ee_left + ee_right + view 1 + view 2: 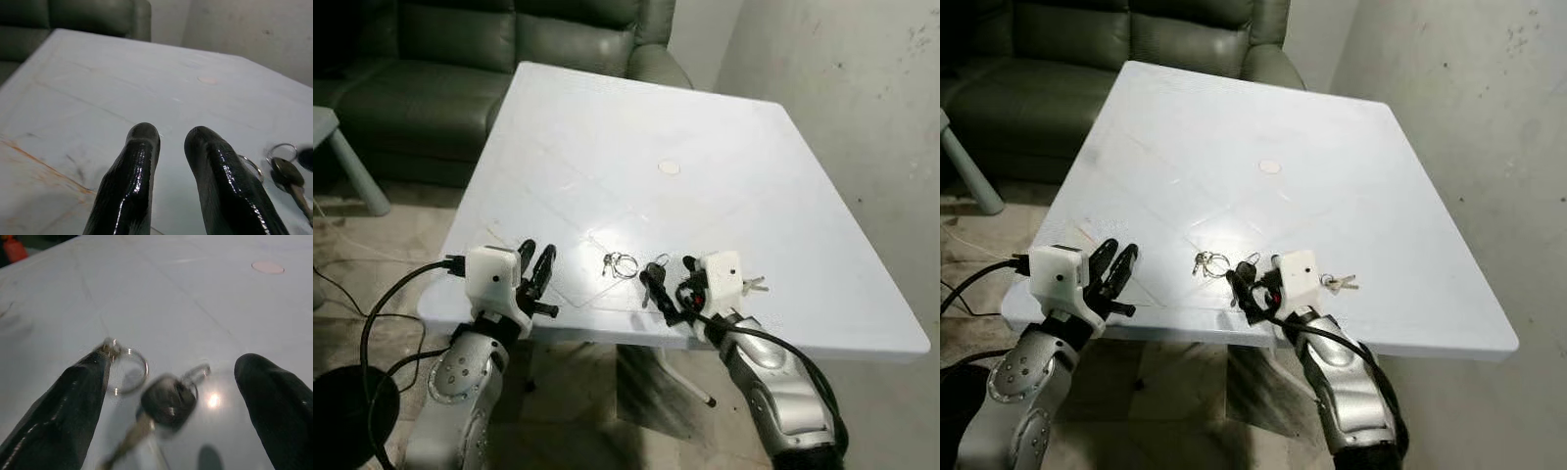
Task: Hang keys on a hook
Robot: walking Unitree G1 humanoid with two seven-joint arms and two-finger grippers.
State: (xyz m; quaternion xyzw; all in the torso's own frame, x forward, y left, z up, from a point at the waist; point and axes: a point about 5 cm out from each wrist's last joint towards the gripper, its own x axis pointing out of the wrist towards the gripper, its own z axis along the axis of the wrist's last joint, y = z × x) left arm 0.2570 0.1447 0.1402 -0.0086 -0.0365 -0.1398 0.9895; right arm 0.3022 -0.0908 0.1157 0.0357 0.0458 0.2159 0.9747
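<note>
A black-headed key on a small ring lies near the front edge of the white table. My right gripper is open low over it, one finger on each side of the key and neither touching it. Just left of it lies a bunch of small keys on steel rings, with one ring beside my finger. A third set of keys lies right of my right wrist. My left gripper hovers at the table's front left, fingers a narrow gap apart, with nothing between them.
A dark green sofa stands behind the table. A grey wall runs along the right. There is a round mark at mid-table. A pale table leg and cables are on the floor at left.
</note>
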